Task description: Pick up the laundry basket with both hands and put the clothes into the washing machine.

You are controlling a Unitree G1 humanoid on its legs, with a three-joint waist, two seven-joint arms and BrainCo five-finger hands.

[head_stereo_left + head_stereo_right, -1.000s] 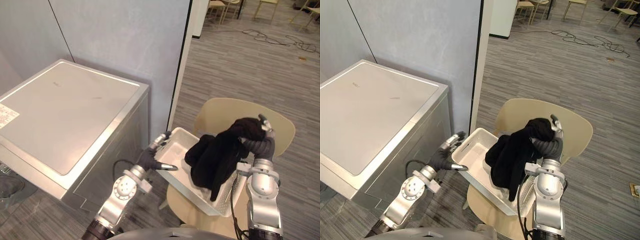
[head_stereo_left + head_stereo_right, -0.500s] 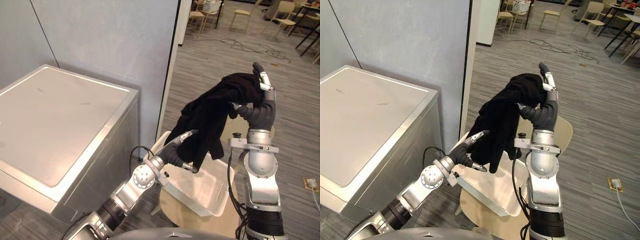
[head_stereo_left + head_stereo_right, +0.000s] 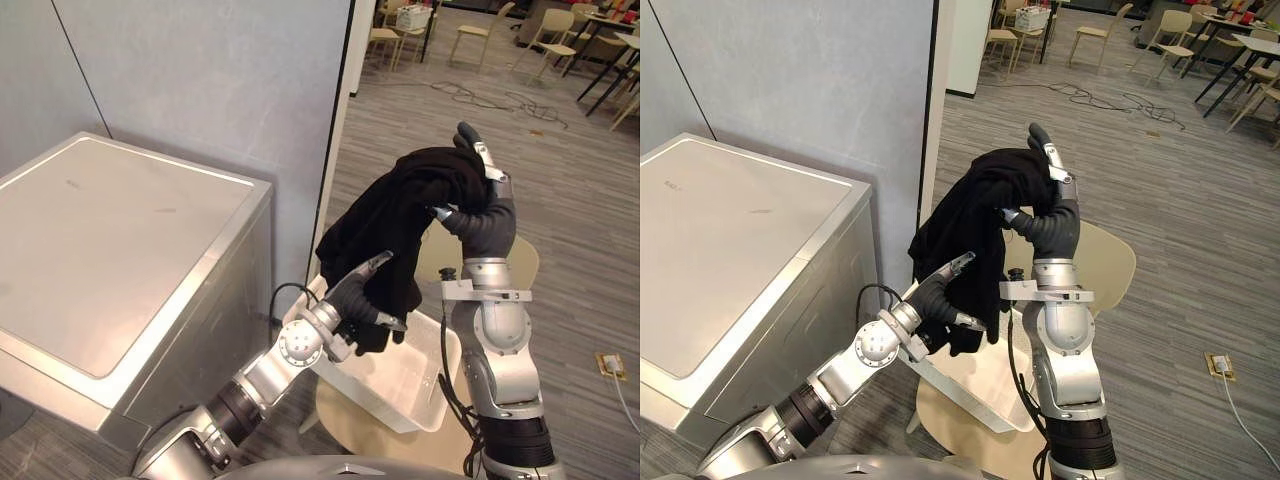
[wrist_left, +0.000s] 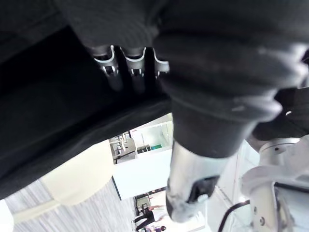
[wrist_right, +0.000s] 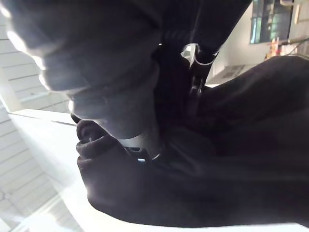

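Observation:
My right hand is raised at chest height and shut on a black garment, which drapes over it and hangs down to the left. My left hand reaches up to the garment's lower edge, its fingers straight against the cloth and its thumb spread apart. In the left wrist view its fingers run into the dark cloth. The white laundry basket sits below on a beige chair, with neither hand touching it. The right wrist view shows the garment wrapped round the right hand.
The silver washing machine stands at the left with its flat top shut, against a grey partition wall. Chairs and tables stand far back on the wooden floor. A floor socket lies to the right.
My right hand has lifted the black garment out of the basket and carried it slightly left. My left hand left the basket's rim and rose to the hanging cloth. The camera tilted up.

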